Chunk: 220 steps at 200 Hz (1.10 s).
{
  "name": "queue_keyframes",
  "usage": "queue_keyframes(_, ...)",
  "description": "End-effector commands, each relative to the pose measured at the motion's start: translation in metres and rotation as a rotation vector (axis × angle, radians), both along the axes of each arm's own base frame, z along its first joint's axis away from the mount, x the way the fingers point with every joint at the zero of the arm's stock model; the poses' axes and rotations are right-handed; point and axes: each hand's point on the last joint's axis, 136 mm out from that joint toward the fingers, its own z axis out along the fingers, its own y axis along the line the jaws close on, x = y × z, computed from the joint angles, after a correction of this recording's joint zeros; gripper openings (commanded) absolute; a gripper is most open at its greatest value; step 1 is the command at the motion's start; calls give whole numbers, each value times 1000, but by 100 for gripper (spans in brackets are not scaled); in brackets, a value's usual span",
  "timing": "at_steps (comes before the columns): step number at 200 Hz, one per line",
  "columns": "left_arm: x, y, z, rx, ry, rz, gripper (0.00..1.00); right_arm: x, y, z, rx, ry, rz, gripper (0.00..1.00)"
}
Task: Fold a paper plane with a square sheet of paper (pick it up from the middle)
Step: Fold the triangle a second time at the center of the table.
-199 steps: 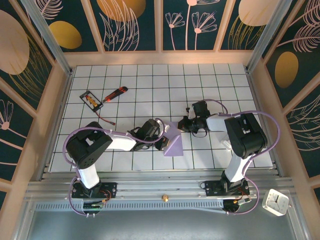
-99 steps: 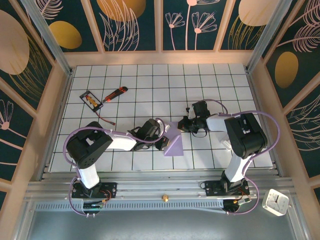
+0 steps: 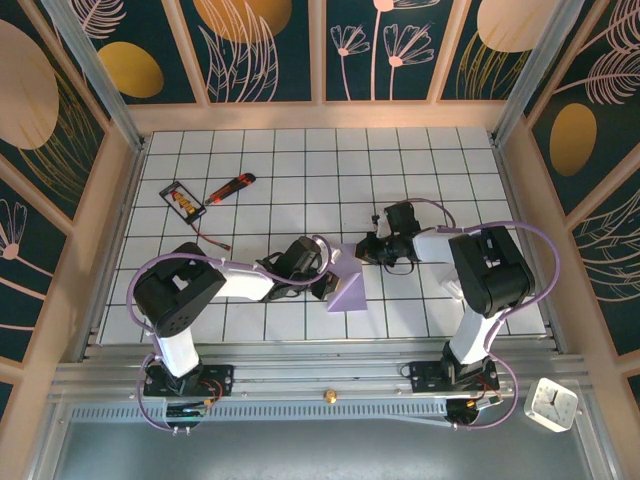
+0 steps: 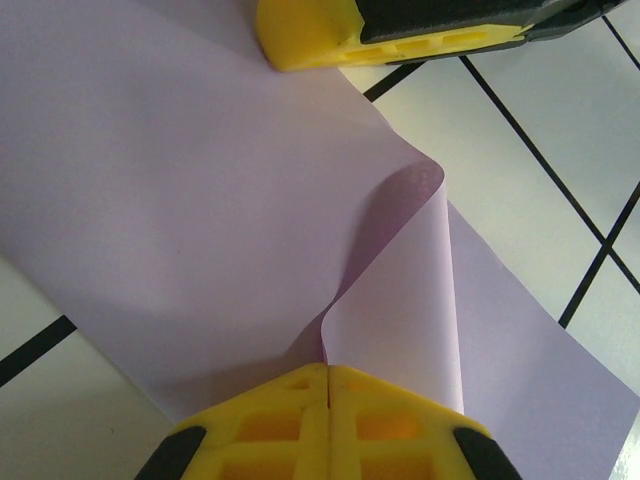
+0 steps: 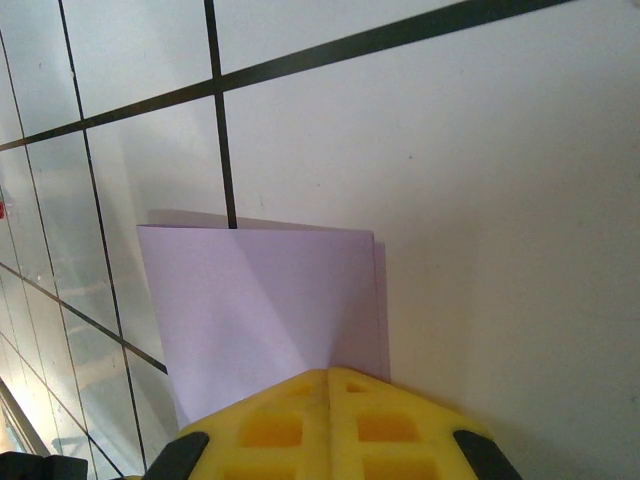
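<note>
The square sheet of paper (image 3: 350, 290) is pale lavender and lies partly folded on the gridded table (image 3: 300, 160) between the two arms. In the left wrist view the paper (image 4: 180, 200) has a raised curl that runs into the seam of my left gripper (image 4: 328, 372), which is shut on its near edge. From above, the left gripper (image 3: 323, 286) sits at the sheet's left side. My right gripper (image 3: 366, 250) is shut at the sheet's far corner. Its yellow fingertips (image 5: 328, 378) rest on the doubled paper (image 5: 260, 300). The paper plane is not in view.
A black-framed card (image 3: 184, 199) and a red-orange utility knife (image 3: 230, 187) lie at the table's far left, with a thin cable (image 3: 212, 239) beside them. A small white clock (image 3: 551, 404) stands off the table at the near right. Wooden walls ring the table.
</note>
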Motion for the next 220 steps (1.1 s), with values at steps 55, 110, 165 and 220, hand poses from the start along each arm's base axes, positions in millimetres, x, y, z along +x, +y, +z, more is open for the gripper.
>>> queue_keyframes(55,5,8,-5,33,-14,11,0,-26,-18,-38,-125,108,-10,3)
queue_keyframes(110,6,11,-9,34,-3,17,0,-26,-18,-39,-127,106,-7,3)
queue_keyframes(165,-3,3,-4,-24,39,-13,0,-26,-18,-40,-126,110,-7,3)
queue_keyframes(220,-3,10,-13,12,40,12,0,-26,-18,-39,-124,108,-8,3)
